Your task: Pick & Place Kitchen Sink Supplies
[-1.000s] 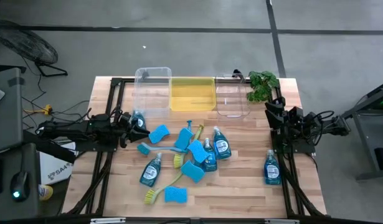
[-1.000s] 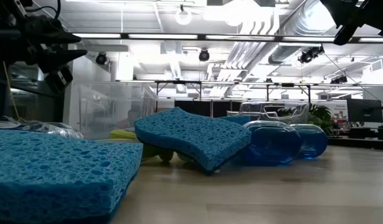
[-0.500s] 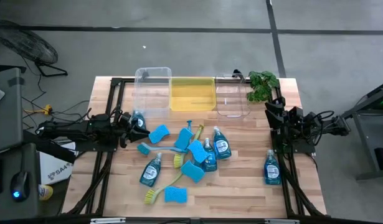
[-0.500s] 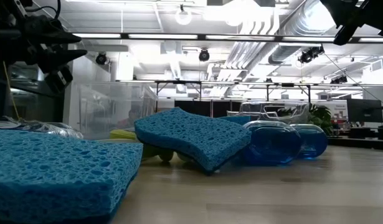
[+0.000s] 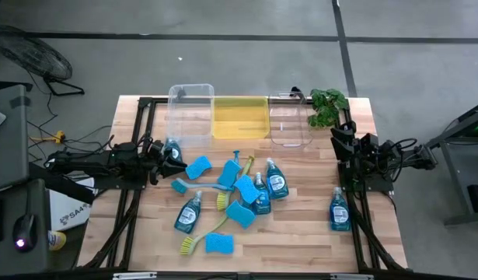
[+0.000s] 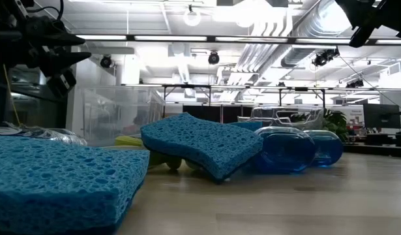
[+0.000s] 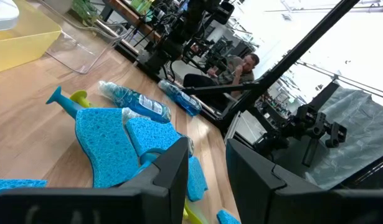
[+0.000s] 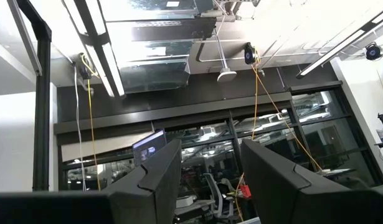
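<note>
The left gripper [image 5: 173, 159] sits at the table's left edge, its jaws parted by a narrow gap and holding nothing. A soap bottle [image 5: 172, 148] lies just beside it; a blue sponge [image 5: 197, 168] lies a little to its right. The right gripper [image 5: 337, 141] waits at the right edge, jaws apart and empty, pointed up at the ceiling; another soap bottle [image 5: 339, 209] lies nearer along that edge. Remaining bottles, sponges and brushes cluster at the centre of the wooden table [image 5: 301, 233]. Three bins [image 5: 240, 118] and a plant [image 5: 326, 105] line the far edge. A seated person [image 7: 231, 65] shows in the room beyond.
</note>
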You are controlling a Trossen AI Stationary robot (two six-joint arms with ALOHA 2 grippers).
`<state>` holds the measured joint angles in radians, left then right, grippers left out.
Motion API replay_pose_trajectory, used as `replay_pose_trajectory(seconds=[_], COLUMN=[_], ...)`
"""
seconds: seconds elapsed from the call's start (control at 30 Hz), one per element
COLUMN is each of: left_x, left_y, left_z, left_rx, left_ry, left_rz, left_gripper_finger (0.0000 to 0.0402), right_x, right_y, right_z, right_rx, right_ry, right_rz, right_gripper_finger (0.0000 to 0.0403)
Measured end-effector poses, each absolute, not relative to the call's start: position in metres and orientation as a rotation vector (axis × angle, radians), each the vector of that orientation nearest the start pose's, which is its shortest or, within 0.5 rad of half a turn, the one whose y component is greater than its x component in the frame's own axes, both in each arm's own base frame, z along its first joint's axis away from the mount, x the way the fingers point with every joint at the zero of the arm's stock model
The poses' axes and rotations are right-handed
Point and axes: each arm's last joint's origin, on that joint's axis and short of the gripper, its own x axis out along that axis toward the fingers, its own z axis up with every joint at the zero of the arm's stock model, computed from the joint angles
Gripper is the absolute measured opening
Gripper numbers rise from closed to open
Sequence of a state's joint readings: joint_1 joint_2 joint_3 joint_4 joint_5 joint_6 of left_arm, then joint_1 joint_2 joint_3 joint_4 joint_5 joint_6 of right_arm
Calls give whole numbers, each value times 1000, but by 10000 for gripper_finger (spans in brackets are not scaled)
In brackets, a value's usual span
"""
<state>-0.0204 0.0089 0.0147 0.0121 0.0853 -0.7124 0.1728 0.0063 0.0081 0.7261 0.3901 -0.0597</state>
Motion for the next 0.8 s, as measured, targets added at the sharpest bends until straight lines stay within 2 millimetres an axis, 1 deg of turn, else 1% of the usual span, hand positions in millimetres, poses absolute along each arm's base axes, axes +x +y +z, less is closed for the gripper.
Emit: replay_pose_trajectory(seconds=[0.67, 0.8], left_x=[97, 97], left_y=[-4, -4], left_z=[169, 169], left_rx=[-711, -711], left_ry=[21, 20], left_rz=[-108, -107], left_gripper_finger=[105, 105], right_x=[72, 72], right_y=[1, 1], right_z=[229, 228], right_rx=[146, 218], right_ry=[-694, -702], right_rz=[-228, -201], right_gripper_finger=[161, 161])
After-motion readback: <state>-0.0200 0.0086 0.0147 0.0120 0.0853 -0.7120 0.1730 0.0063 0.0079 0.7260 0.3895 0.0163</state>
